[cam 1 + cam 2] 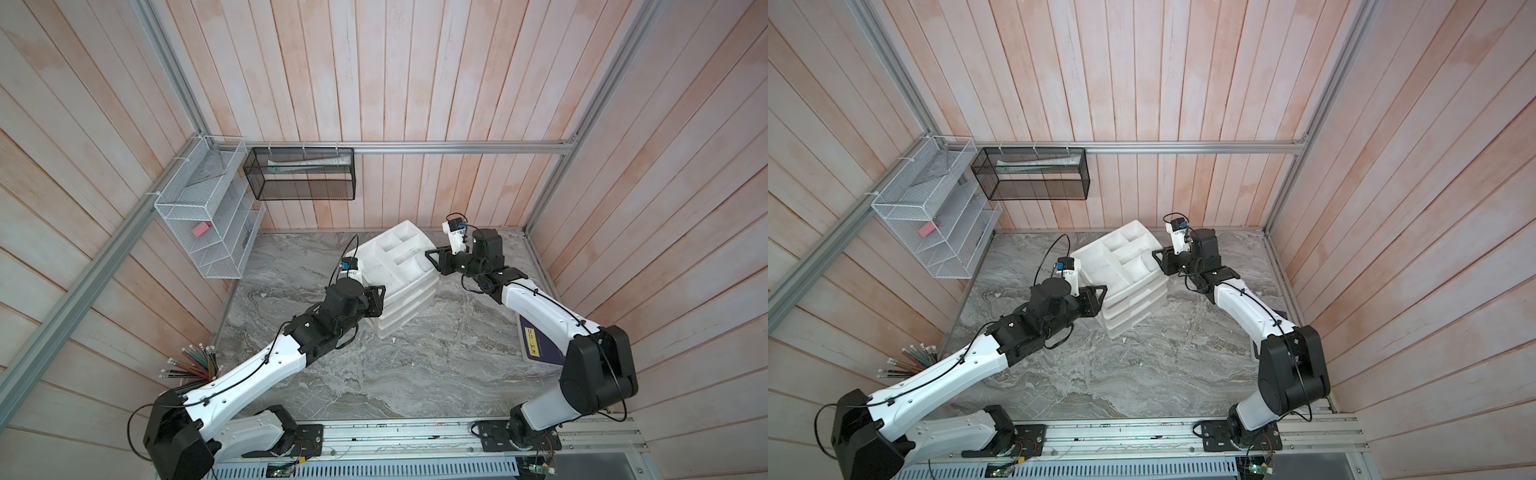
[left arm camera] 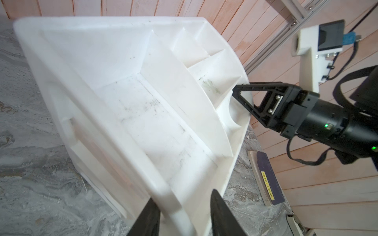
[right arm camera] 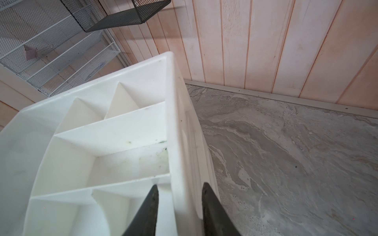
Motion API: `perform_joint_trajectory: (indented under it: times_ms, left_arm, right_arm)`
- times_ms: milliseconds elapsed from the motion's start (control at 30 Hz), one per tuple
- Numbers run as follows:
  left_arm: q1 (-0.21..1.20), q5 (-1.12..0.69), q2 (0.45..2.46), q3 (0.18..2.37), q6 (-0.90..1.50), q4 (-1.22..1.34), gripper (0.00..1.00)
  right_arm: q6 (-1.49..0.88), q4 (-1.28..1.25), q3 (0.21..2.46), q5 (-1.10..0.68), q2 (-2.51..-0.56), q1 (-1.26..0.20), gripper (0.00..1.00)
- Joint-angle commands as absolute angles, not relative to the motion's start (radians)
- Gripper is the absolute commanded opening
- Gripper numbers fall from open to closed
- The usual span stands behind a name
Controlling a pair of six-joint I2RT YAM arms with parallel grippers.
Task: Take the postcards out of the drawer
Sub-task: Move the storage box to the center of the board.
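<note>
Bracing: left gripper (image 2: 182, 198) loosely straddles drawer unit (image 1: 403, 316) near rim, right gripper (image 3: 180, 185) hugs right wall, contact unclear; should clamp squarely, keep level.

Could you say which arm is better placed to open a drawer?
Left, probably: the left gripper straddles the drawer unit above what look like drawer pulls; the right gripper straddles its opposite rim.

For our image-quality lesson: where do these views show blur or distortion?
Left wrist view: the white plastic divided tray smears along its rim. Right wrist view: the right end effector's dark fingers are soft. Both top views: the pink wooden wall planks fan outward.
</note>
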State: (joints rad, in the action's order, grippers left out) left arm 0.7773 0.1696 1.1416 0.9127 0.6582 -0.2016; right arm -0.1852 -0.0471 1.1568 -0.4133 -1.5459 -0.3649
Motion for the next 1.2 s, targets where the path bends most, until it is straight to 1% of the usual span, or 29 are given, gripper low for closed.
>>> perform_joint_trajectory:
  times_ms: [0,233,433,667,867,1000,1167]
  left_arm:
    - [0.820,0.092,1.125,0.886,0.707,-0.070,0.41]
    - [0.863,0.070,1.189,0.926,0.696,-0.037,0.41]
    - [0.882,0.054,1.252,0.968,0.695,-0.038,0.41]
    - [0.892,0.048,1.259,0.974,0.701,-0.019,0.41]
    - [0.894,0.074,1.248,0.998,0.682,-0.046,0.41]
    - [0.894,0.119,1.208,1.008,0.655,-0.095,0.45]
    - [0.894,0.169,1.114,1.033,0.597,-0.179,0.52]
  right_arm:
    - [-0.236,-0.046,1.162,-0.572,-1.554,-0.436,0.36]
    - [-0.222,-0.042,1.253,-0.616,-1.646,-0.437,0.37]
    - [-0.213,-0.025,1.366,-0.671,-1.739,-0.437,0.43]
    - [-0.214,0.000,1.480,-0.729,-1.838,-0.450,0.45]
    - [-0.257,-0.051,1.510,-0.764,-1.875,-0.457,0.47]
    - [-0.289,-0.081,1.519,-0.739,-1.876,-0.442,0.48]
    - [-0.335,-0.157,1.488,-0.746,-1.840,-0.409,0.52]
